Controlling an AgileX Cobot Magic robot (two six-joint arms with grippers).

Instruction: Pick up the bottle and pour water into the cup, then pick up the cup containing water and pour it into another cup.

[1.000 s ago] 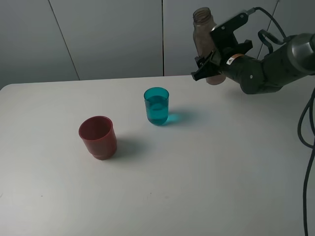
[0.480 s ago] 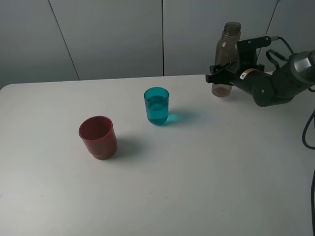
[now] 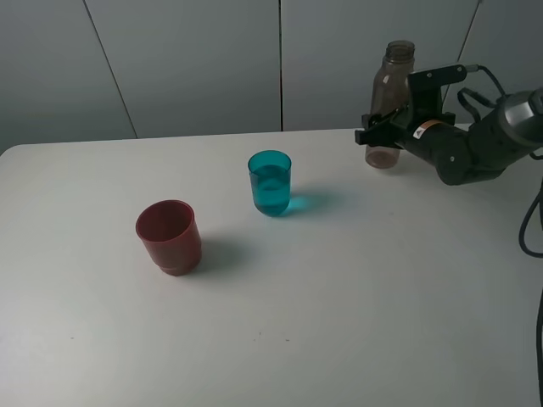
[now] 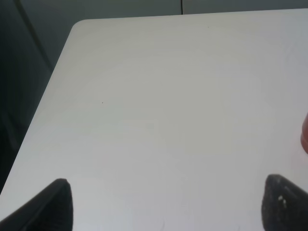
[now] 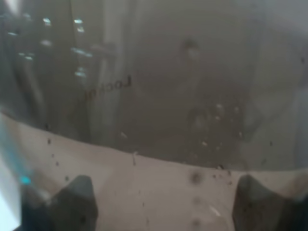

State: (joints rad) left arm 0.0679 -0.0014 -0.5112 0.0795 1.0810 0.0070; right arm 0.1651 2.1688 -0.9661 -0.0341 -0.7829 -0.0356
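**Right gripper clamped on the bottle by the table's far right corner**

Your right gripper (image 3: 378,129) is closed around the lower body of the bottle (image 3: 395,75), one jaw on each side. The bottle stands upright, uncapped, close to the far edge of the white table (image 3: 356,305) and near its far right corner. Its base is down at the table top; whether it bears weight there you cannot tell. In the right wrist view the smoky grey-brown wall of the bottle (image 5: 159,86) fills nearly everything, with the two fingertips (image 5: 79,202) against it.

The teal tumbler (image 3: 270,181) stands upright around the middle of the table, a little toward the far edge and well apart from the bottle. You can see water in it. The dark red cup (image 3: 169,235) stands upright nearer the left edge and the front, apart from the tumbler.

Your left gripper (image 4: 168,211) hangs toward the front left of the table. Its fingers are spread wide with nothing between them.
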